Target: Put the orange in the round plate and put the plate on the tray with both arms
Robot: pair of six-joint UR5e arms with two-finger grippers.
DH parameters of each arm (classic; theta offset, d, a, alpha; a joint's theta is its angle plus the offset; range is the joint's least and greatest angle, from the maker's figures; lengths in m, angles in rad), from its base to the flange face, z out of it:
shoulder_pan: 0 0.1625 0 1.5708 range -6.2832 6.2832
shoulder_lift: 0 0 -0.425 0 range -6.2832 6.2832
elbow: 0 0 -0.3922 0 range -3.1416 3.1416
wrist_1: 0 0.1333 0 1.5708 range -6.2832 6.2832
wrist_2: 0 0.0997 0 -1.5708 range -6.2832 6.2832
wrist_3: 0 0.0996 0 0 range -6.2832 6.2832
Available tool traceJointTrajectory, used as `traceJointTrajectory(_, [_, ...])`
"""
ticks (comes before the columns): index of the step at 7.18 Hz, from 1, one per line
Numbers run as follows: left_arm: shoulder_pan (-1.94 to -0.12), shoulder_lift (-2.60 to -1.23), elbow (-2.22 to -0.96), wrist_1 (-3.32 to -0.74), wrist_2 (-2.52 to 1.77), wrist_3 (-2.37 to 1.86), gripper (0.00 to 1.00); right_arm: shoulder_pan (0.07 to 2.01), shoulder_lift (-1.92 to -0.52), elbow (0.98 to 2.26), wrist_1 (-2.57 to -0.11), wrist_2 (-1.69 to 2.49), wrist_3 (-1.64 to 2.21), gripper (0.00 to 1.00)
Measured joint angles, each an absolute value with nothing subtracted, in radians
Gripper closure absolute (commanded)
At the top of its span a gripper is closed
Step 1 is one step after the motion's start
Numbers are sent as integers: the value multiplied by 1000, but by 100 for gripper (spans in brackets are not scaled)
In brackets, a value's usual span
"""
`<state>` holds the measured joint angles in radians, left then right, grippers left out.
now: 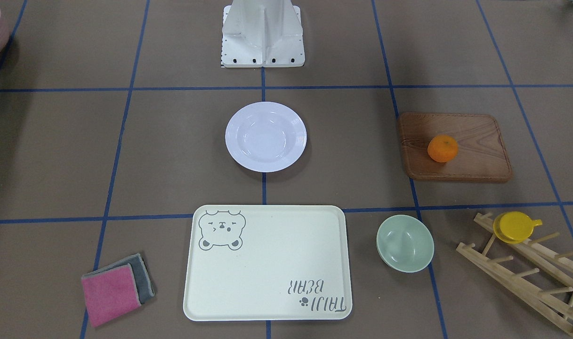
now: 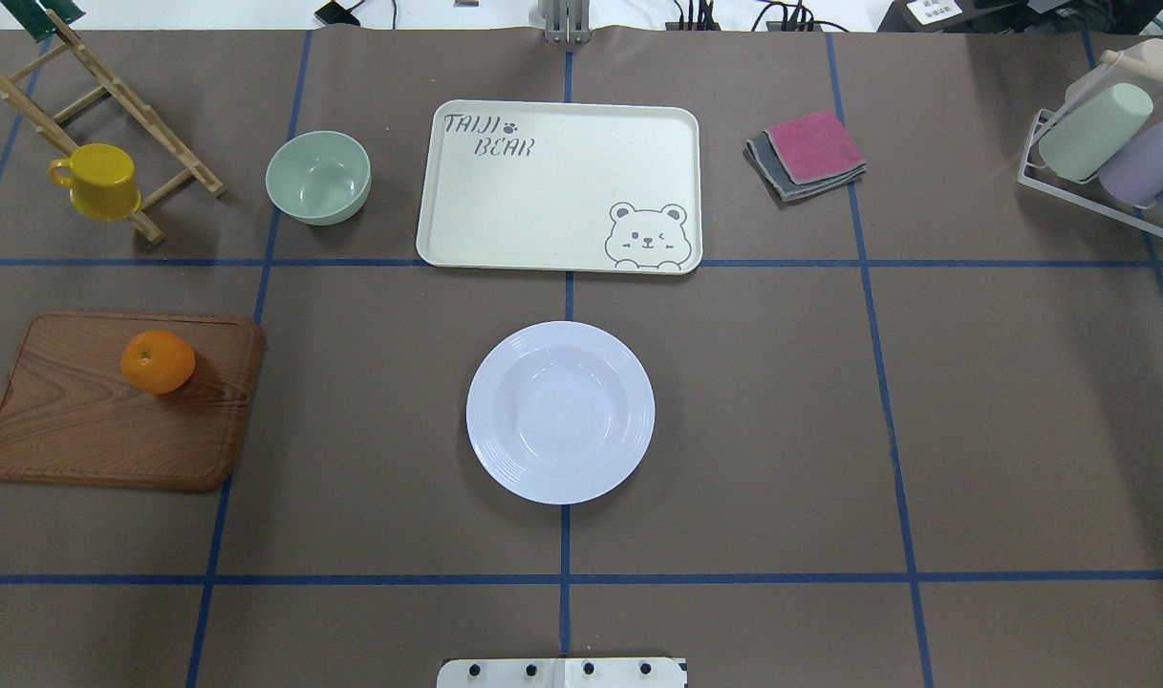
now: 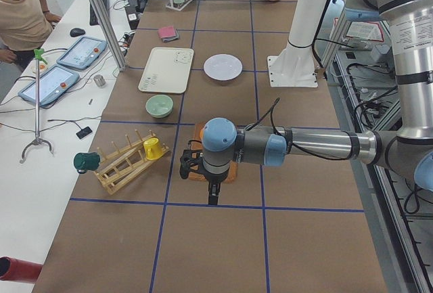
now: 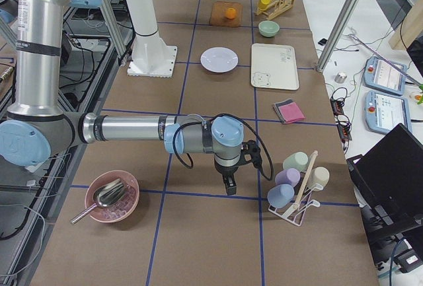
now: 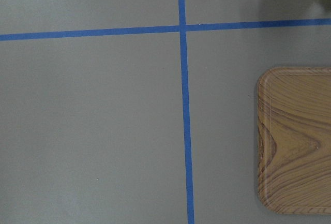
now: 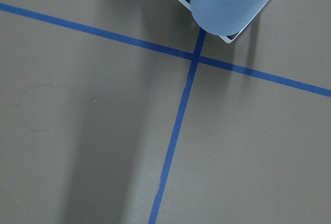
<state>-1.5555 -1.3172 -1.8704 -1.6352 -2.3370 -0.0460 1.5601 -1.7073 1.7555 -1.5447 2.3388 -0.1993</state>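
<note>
Sitting on the grained wooden board (image 2: 94, 435) is a round orange (image 2: 158, 361).

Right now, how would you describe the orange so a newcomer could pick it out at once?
On the robot's left side of the brown table, find the brown wooden board. The orange sits on its top, toward the far edge. It is the only small bright-orange ball there; the nearby yellow cup has a handle and sits on a rack.
</note>
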Motion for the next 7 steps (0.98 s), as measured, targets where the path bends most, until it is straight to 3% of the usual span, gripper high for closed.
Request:
traceJointTrajectory(5, [-1555,-1332,-1898,-1640,-2337,-47,0,1559,-1704,1767,-1545,2338,-198,0])
traceJointTrajectory(7, [-1548,-1407,-1879,-1654,-2337,-47,0,1549,-1695,1772,-1546,2338,-174,0])
